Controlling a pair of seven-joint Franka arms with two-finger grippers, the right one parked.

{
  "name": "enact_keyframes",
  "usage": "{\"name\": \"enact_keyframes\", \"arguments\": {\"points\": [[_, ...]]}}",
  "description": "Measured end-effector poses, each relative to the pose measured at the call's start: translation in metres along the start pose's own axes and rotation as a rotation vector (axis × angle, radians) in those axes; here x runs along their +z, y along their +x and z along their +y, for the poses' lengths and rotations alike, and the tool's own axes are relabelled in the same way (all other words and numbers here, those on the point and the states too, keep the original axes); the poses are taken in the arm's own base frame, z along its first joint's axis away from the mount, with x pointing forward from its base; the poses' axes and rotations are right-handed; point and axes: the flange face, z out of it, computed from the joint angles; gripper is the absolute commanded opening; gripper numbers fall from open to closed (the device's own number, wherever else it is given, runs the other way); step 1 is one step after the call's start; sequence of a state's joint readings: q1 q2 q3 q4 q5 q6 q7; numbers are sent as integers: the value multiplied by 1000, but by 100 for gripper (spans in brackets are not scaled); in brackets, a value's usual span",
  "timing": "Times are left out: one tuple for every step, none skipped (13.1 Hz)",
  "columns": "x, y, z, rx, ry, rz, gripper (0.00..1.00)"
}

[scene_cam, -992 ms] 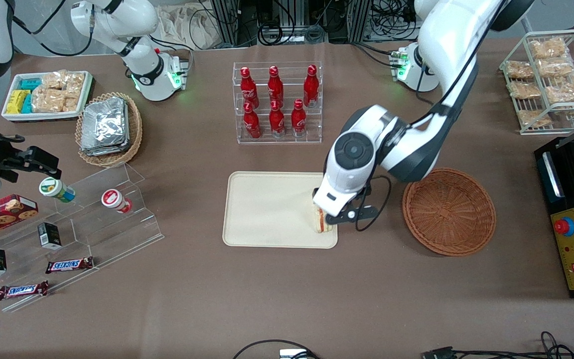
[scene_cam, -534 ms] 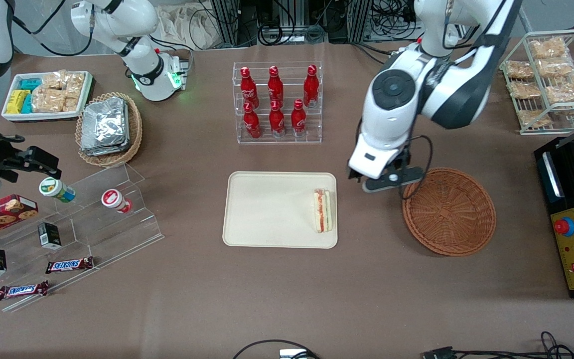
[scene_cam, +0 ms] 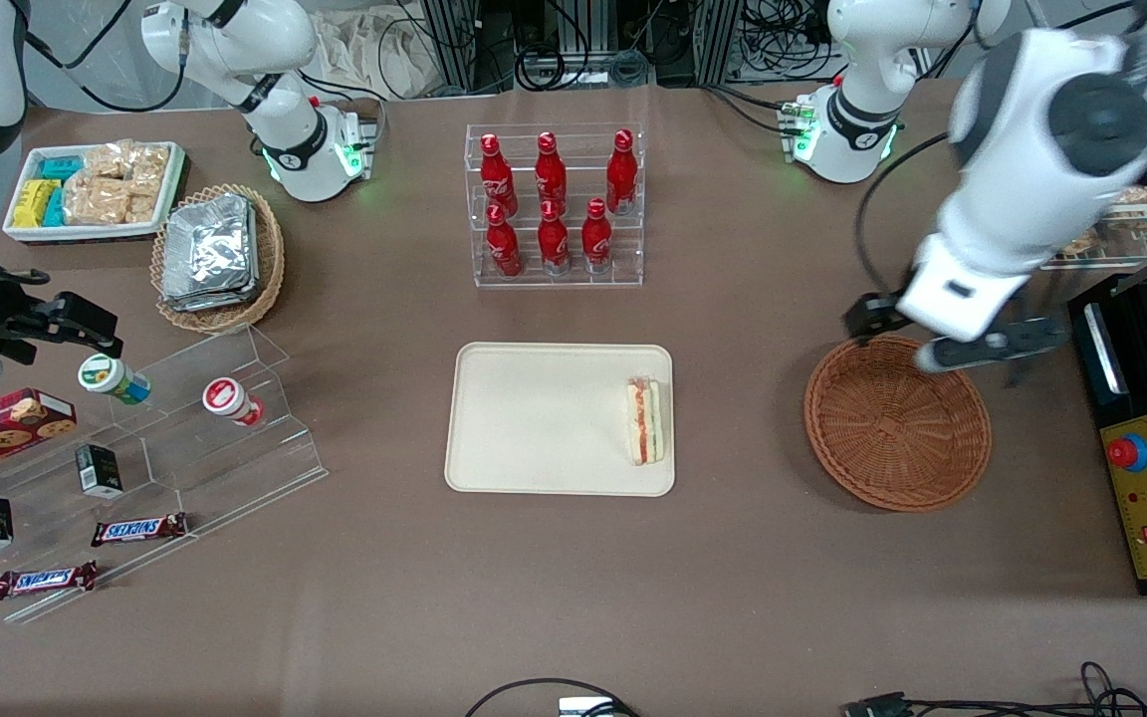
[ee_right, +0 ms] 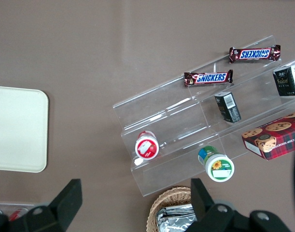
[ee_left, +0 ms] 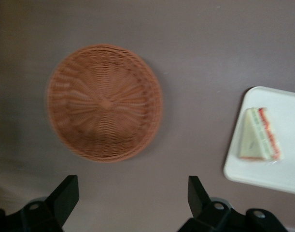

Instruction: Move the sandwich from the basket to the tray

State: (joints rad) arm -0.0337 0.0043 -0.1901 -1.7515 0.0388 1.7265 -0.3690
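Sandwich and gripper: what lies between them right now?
The basket, empty, plus bare brown tablecloth. In the front view the open gripper hangs above the basket's rim nearest the working arm's end; the sandwich lies on the tray.

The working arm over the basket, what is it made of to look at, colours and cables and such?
The left arm is glossy white with rounded shells, dark grey-black joint bands and round dark caps. A black cable loops alongside it. Its gripper has two black wedge-shaped fingers, spread open, above the table beside the basket.

SNICKERS is printed on two chocolate bars [ee_right: 208,78] [ee_right: 254,53] lying at the clear acrylic stand [ee_right: 195,116]; the red box [ee_right: 275,137] reads CHIP, other print is too small to read
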Motion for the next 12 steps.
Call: {"name": "enact_keyframes", "arguments": {"points": [[-10,1,-28,21,-2,-2,100],[-18,2,-51,37,-6,2,100],[-23,3,-71,49,-10,5,100],[-24,5,-86,61,-13,4,100],[-24,7,-100,71,-16,4,100],[-24,9,-111,85,-17,3,100],[-23,11,-121,97,-18,3,100],[-24,12,-128,97,-19,4,100],[-24,14,-132,93,-19,6,100],[-24,17,-132,93,-19,7,100],[-23,20,-130,94,-18,7,100],[-21,25,-129,95,-17,6,100]]}}
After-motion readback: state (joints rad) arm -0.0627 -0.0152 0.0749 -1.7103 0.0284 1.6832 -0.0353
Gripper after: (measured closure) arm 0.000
